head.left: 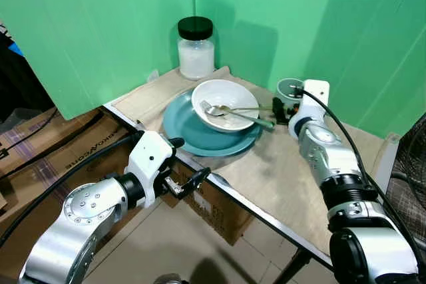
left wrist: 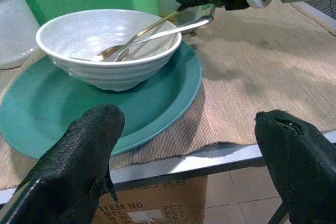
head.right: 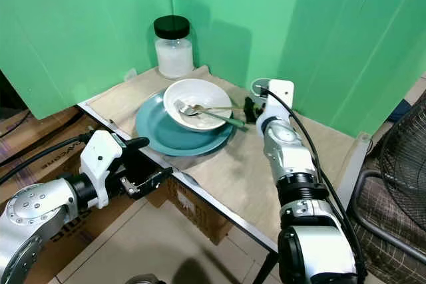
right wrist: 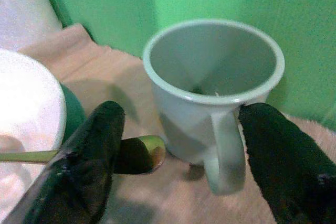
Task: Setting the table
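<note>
Mug (right wrist: 212, 95), pale green, upright, centre of the right wrist view; in the left eye view it sits right of centre, against the green backdrop (head.left: 120, 31), on the woven mat (head.left: 279, 171). My right claw (right wrist: 178, 145) is spread wide, one finger either side of the mug's handle, nothing gripped. Judged: enamel or glazed, stiff, light when empty, slick wall. Best hold is across the handle or pinching the rim; a wall grip may slide.

Just beside the mug, a spoon handle tip (right wrist: 149, 148) lies close to one finger. Risk of nudging it.

Spoon (head.left: 236, 108) and fork (head.left: 226, 114) rest in the white bowl (head.left: 223, 101), handles sticking out over the rim toward the mug. Bowl sits on the teal plate (head.left: 193, 134), mid-frame. Bowl likely ceramic, breakable; cutlery thin, hard, apt to slip.

Jar with black lid (head.left: 196, 48) stands upper centre, behind the plate.

My left claw (head.left: 190, 181) hangs off the surface's near edge, lower left, fingers apart, empty. Cardboard boxes (head.left: 60, 151) below.
</note>
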